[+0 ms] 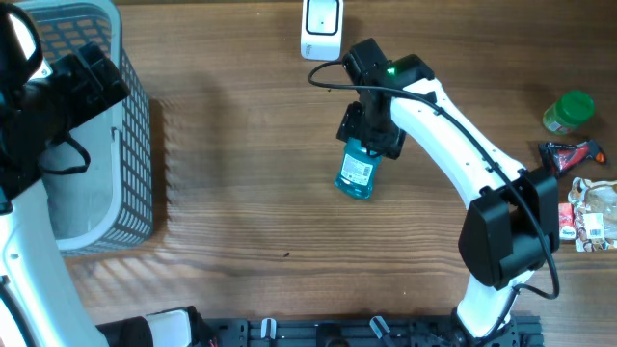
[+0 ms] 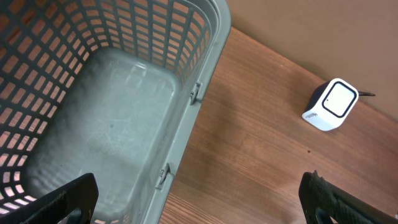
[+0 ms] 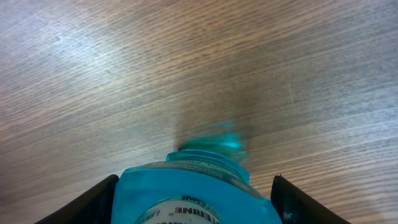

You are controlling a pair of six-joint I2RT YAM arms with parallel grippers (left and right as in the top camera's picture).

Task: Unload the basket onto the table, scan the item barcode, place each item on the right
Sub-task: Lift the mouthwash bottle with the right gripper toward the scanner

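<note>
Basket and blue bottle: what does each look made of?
The basket looks like moulded grey plastic with a matte finish: slotted lattice walls, smooth solid floor. The blue bottle seems to be translucent teal plastic, fairly glossy, with a printed label that could be paper or film.

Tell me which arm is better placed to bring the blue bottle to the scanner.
Right. Its tool grips the blue bottle, near the white scanner. The left tool hangs open and empty over the basket.
</note>
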